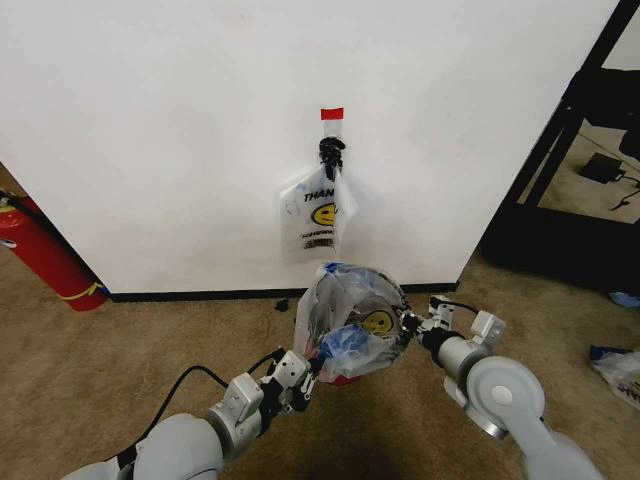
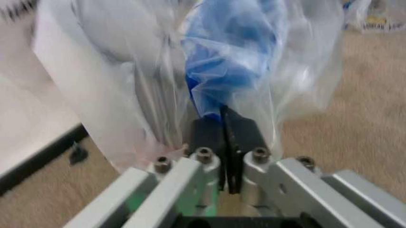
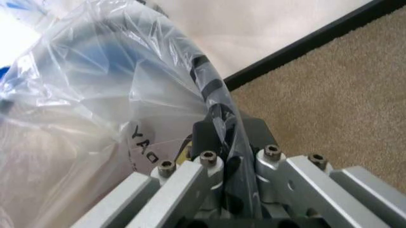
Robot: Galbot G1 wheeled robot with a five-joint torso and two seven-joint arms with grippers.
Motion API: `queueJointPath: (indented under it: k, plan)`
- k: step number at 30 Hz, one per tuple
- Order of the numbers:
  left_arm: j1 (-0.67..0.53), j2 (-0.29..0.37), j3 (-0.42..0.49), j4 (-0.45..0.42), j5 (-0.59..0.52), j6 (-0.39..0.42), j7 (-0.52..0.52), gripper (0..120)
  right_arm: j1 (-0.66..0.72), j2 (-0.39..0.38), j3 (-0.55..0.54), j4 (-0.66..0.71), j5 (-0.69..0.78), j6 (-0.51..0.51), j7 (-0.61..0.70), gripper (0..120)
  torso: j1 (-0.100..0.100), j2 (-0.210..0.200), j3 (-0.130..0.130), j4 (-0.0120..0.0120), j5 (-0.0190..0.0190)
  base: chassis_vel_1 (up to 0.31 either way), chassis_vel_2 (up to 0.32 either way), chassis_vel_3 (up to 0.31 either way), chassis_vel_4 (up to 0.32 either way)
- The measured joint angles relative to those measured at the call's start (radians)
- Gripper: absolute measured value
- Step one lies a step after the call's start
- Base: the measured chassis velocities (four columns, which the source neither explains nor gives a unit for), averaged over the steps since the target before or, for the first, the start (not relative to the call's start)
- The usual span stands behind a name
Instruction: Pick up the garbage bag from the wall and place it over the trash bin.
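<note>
The garbage bag (image 1: 350, 318), crinkly translucent plastic with blue patches and a yellow smiley, is stretched between my two grippers just in front of the wall (image 1: 180, 140). My left gripper (image 1: 314, 366) is shut on its near lower edge; the left wrist view shows the black fingers (image 2: 209, 135) pinching the blue-patched film (image 2: 228, 61). My right gripper (image 1: 409, 323) is shut on the bag's right edge (image 3: 95, 118). The trash bin is mostly hidden under the bag: a dark rim (image 3: 210, 92) shows through the film and a bit of red base (image 1: 345, 380) peeks out below.
A flat white "THANK YOU" smiley bag (image 1: 318, 212) hangs from the black hook (image 1: 331, 152) under a red tape strip (image 1: 331, 113). A red fire extinguisher (image 1: 45, 255) leans at the left. A black frame (image 1: 560, 150) stands at the right, with plastic bags (image 1: 620, 370) on the carpet.
</note>
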State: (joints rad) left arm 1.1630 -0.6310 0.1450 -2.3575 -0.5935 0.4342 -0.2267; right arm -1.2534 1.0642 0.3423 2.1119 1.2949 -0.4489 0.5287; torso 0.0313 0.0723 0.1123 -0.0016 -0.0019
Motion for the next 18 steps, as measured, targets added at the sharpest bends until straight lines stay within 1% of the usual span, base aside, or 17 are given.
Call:
queueJointPath:
  k: [4, 5, 6, 8, 11, 13, 14, 17, 18]
  plan:
    - [0.005, 0.030, -0.074, -0.055, 0.000, 0.022, -0.004, 23, 0.003, -0.002, -0.006, -0.012, -0.027, 0.001, -0.013, 0, 0.000, 0.000, 0.000, 0.0000, 0.0003, 0.000, 0.000, 0.000, 0.000]
    - [0.010, 0.037, -0.090, -0.066, 0.000, 0.030, -0.007, 25, 0.004, -0.001, -0.008, -0.016, -0.033, 0.002, -0.014, 0, 0.000, 0.000, 0.000, 0.0000, 0.0003, 0.000, 0.000, 0.000, 0.000]
    - [0.017, 0.045, -0.104, -0.079, 0.000, 0.038, -0.015, 30, 0.005, -0.001, -0.011, -0.019, -0.039, 0.002, -0.016, 0, 0.000, 0.000, 0.000, 0.0000, 0.0002, 0.000, 0.000, 0.000, 0.000]
    - [0.023, 0.051, -0.114, -0.089, 0.000, 0.043, -0.027, 32, 0.006, 0.000, -0.013, -0.021, -0.043, 0.003, -0.017, 0, 0.000, 0.000, 0.000, -0.0001, 0.0001, 0.000, 0.000, 0.000, 0.000]
    - [0.067, 0.077, -0.144, -0.133, 0.001, 0.048, -0.095, 47, 0.011, 0.001, -0.020, -0.027, -0.056, 0.005, -0.025, 0, 0.000, 0.000, 0.000, 0.0004, 0.0002, 0.000, 0.000, 0.000, 0.000]
    - [0.074, 0.080, -0.151, -0.143, 0.000, 0.046, -0.109, 54, 0.011, 0.001, -0.021, -0.029, -0.061, 0.006, -0.027, 0, 0.000, 0.000, 0.000, 0.0003, 0.0001, 0.000, 0.000, 0.000, 0.000]
    - [0.074, 0.080, -0.151, -0.143, 0.000, 0.046, -0.109, 54, 0.011, 0.001, -0.021, -0.029, -0.061, 0.006, -0.027, 0, 0.000, 0.000, 0.000, 0.0003, 0.0001, 0.000, 0.000, 0.000, 0.000]
    - [0.026, 0.069, -0.136, -0.139, -0.031, 0.039, -0.129, 68, 0.009, 0.001, -0.023, -0.029, -0.067, 0.007, -0.028, 0, 0.000, 0.000, 0.000, 0.0002, 0.0002, 0.000, 0.000, 0.000, 0.000]
    - [-0.023, 0.057, -0.122, -0.123, -0.068, 0.042, -0.138, 73, 0.006, 0.001, -0.024, -0.026, -0.070, 0.007, -0.029, 0, 0.000, 0.000, 0.000, 0.0002, 0.0001, 0.000, 0.000, 0.000, 0.000]
